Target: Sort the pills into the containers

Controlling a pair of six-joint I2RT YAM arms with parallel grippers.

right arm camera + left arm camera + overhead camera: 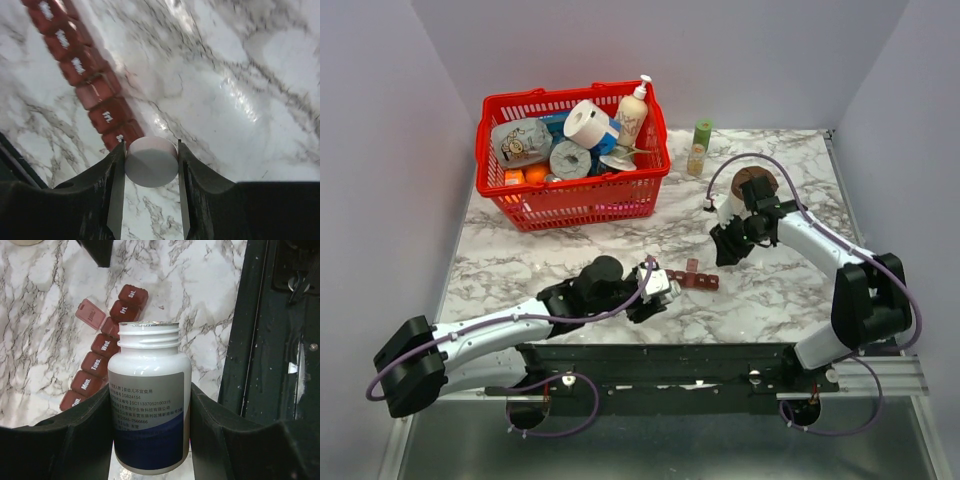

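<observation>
While pill strip [695, 278] sits mid-frame on marble table [780, 290], one lid [91, 315] flipped open, left gripper [648, 296] just left of it, clamped on uncapped white bottle [149, 405]. Right gripper [730, 248] up and right of strip, pinching white cap [151, 162]. Red basket [570, 200] upper left, green-capped bottle [701, 147] and brown-topped tub [753, 183] top right-ish.

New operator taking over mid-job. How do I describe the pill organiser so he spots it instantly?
Start at the red basket at the back of the marble table, come forward to the gap between the left gripper and right gripper. The pill organiser lies there: a dark red-brown strip of day-labelled compartments, one lid open, unlike the white bottle and white cap those grippers hold.
</observation>
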